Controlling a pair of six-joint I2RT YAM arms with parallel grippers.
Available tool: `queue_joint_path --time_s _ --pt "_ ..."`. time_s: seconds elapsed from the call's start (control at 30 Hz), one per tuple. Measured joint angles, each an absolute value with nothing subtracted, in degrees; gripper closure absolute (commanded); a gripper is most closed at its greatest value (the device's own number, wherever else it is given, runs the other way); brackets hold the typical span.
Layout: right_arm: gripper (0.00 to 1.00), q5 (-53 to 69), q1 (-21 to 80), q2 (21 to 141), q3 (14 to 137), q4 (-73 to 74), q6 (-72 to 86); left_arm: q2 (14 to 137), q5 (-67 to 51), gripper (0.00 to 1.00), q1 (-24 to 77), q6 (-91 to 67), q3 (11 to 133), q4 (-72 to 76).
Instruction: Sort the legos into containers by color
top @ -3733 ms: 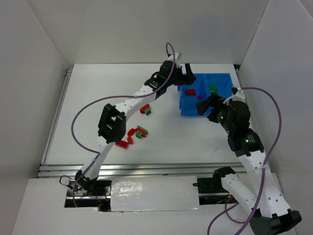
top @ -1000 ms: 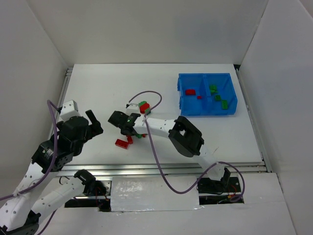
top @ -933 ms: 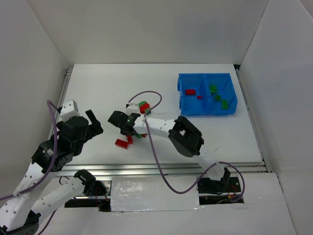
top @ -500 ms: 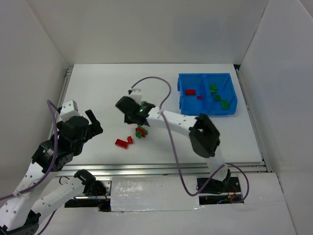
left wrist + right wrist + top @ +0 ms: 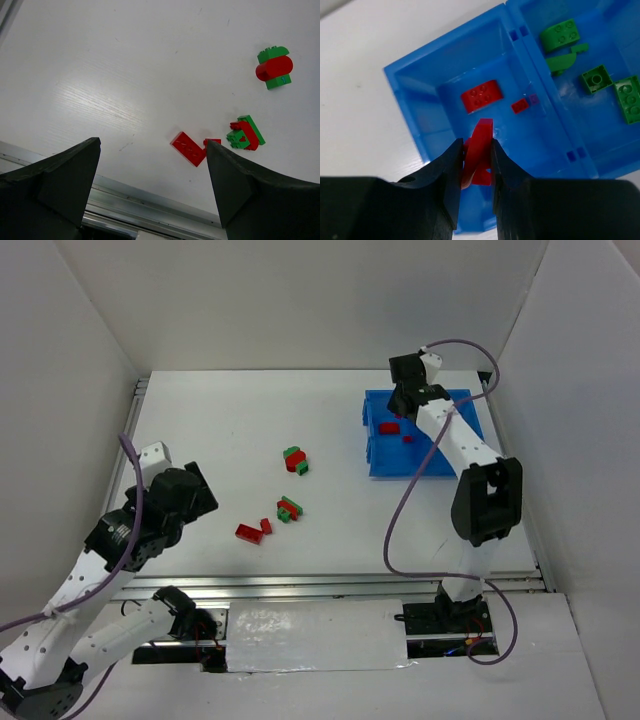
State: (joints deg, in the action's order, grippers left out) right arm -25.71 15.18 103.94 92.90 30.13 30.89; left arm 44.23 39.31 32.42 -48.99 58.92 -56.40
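Note:
My right gripper [image 5: 399,408] is shut on a curved red lego [image 5: 479,150] and hangs over the left compartment of the blue bin [image 5: 378,469]. That compartment [image 5: 445,75] holds a red brick [image 5: 481,95] and a tiny red piece [image 5: 519,105]. In the right compartment lie several green legos [image 5: 596,80]. More red and green legos sit mid-table: one cluster [image 5: 295,460], another [image 5: 288,509], and flat red pieces [image 5: 250,531]. My left gripper [image 5: 203,490] is open above the table's near left; in its wrist view, a flat red lego [image 5: 188,148] lies ahead between the fingers [image 5: 70,175].
A metal rail [image 5: 150,212] runs along the table's near edge, right below the left gripper. White walls enclose the table at the back and sides. The right arm [image 5: 470,455] stretches across the bin's right side, with its purple cable [image 5: 395,530] looping over the table.
My right gripper rose from the lego clusters mid-table with a red lego and swung right and back to over the bin. The left arm swung far to the left.

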Motion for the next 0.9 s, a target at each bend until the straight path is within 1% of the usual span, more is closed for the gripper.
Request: queue_joint_path --time_s 0.03,0.07,0.1,0.13,0.17,0.2,0.23,0.27,0.3,0.37,0.5,0.6,0.67,0.77,0.8,0.87,0.9 --pt "0.92 -25.50 14.57 105.78 94.37 30.74 30.13 44.93 38.94 0.01 32.42 -49.78 59.05 -56.69" --pt "0.88 -25.34 14.20 107.24 95.66 31.29 29.56 45.67 38.54 0.00 32.40 -50.24 59.16 -56.97" --pt "0.82 -25.08 13.80 109.40 97.71 32.36 28.82 46.41 38.11 0.00 32.40 -50.94 59.29 -57.06" --pt "0.73 -24.77 13.56 111.15 99.46 32.93 28.23 47.18 37.43 0.01 32.40 -51.57 59.37 -57.01" --pt "0.56 -24.56 13.45 112.46 100.66 33.41 27.75 47.86 36.84 0.00 32.40 -52.45 59.37 -56.93" --pt "0.24 -24.45 13.41 113.67 101.84 34.09 27.33 48.75 36.14 0.00 32.38 -53.01 59.37 -56.84" --pt "0.18 -24.29 13.34 114.52 102.65 34.44 27.49 49.63 35.44 0.01 32.38 -53.93 59.35 -56.51" --pt "0.07 -24.14 13.34 115.07 103.26 35.07 26.94 50.48 34.68 0.00 32.38 -54.68 59.24 -55.94" --pt "0.02 -24.08 13.34 115.26 103.50 35.70 26.98 50.78 34.15 0.00 32.38 -55.18 59.09 -55.51" --pt "0.00 -23.79 13.34 115.20 103.57 36.91 26.98 52.27 32.58 0.01 32.38 -57.28 58.28 -53.89" --pt "0.00 -23.03 14.26 113.21 102.41 36.97 26.48 55.90 31.48 0.00 32.38 -61.04 58.06 -53.21" --pt "0.00 -18.68 18.13 107.02 96.31 34.89 23.18 57.43 33.08 0.00 32.38 -65.17 58.72 -55.61" --pt "0.01 -14.35 23.86 101.36 89.97 31.33 20.01 57.67 36.14 0.01 32.10 -67.35 60.99 -59.44" --pt "0.00 -8.34 37.34 95.35 81.97 24.38 15.14 57.45 41.56 0.01 31.11 -69.34 66.54 -64.55" --pt "0.00 -7.16 42.35 94.94 80.60 22.41 13.56 57.17 43.40 0.00 30.83 -69.54 68.51 -65.73" --pt "0.04 -7.03 52.51 97.12 80.75 20.08 11.73 55.88 47.07 0.01 30.41 -69.10 71.55 -67.18" --pt "0.08 -7.64 56.38 99.31 82.02 20.01 11.73 54.59 48.64 0.01 30.28 -68.18 72.44 -67.46"
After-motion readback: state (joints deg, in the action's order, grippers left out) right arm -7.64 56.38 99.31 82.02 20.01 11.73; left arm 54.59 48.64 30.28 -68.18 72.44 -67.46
